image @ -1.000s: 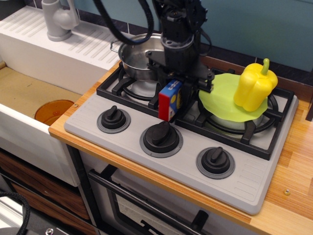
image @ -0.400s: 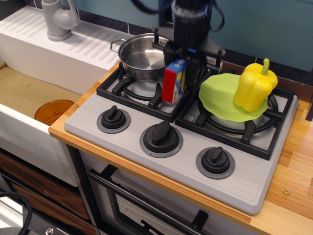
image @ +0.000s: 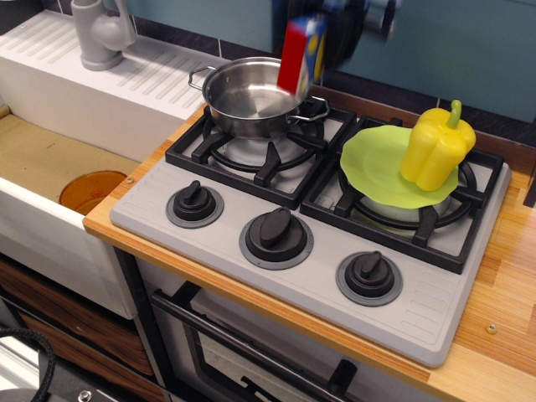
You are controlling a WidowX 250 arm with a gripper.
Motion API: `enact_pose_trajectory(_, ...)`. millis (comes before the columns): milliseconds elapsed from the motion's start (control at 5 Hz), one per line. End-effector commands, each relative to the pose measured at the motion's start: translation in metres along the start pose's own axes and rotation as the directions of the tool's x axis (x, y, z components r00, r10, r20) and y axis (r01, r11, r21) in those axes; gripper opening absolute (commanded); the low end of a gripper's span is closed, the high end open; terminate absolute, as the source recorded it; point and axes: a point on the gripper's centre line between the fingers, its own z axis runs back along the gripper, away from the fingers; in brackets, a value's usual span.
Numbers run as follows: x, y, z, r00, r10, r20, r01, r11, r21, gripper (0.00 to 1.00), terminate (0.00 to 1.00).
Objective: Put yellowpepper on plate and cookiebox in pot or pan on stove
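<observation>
The yellowpepper [image: 437, 147] stands upright on the lime-green plate [image: 377, 164], which lies over the right burner of the grey stove [image: 318, 243]. The shiny steel pot [image: 247, 99] sits on the left burner. My gripper [image: 322, 38] is at the top edge of the view, blurred and mostly cut off, shut on the blue and red cookiebox [image: 301, 52]. It holds the box upright in the air above the pot's right rim.
Three black knobs [image: 276, 230] line the stove's front. A sink basin with an orange disc [image: 92, 191] lies at the left, with a grey tap [image: 100, 33] and white drainer behind it. A wooden counter [image: 511, 285] runs along the right.
The gripper has lifted the cookiebox off the stove's middle grate and carried it up and back, to above the pot's right rim. The pepper and plate have not moved.
</observation>
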Motion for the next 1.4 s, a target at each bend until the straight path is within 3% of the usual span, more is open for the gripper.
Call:
enact_pose_trajectory(0, 0.038, 0.047, 0.009, 0.995, -0.05, 0.088, 0.049, 0.999, 0.013, 0.0, 0.0)
enact_pose_trajectory(800, 0.02, 0.068, -0.031, 0.991, -0.027, 0.133, 0.025, 1.0, 0.019, 0.0, 0.0)
enact_pose_trajectory(1000, 0.018, 0.066, -0.036, 0.988, -0.041, 0.15, 0.039, 0.999, 0.019, 1.0, 0.0)
enact_pose_trajectory(1200, 0.017, 0.064, -0.033, 0.988, -0.049, 0.149, 0.048, 0.999, 0.008, 1.0, 0.0)
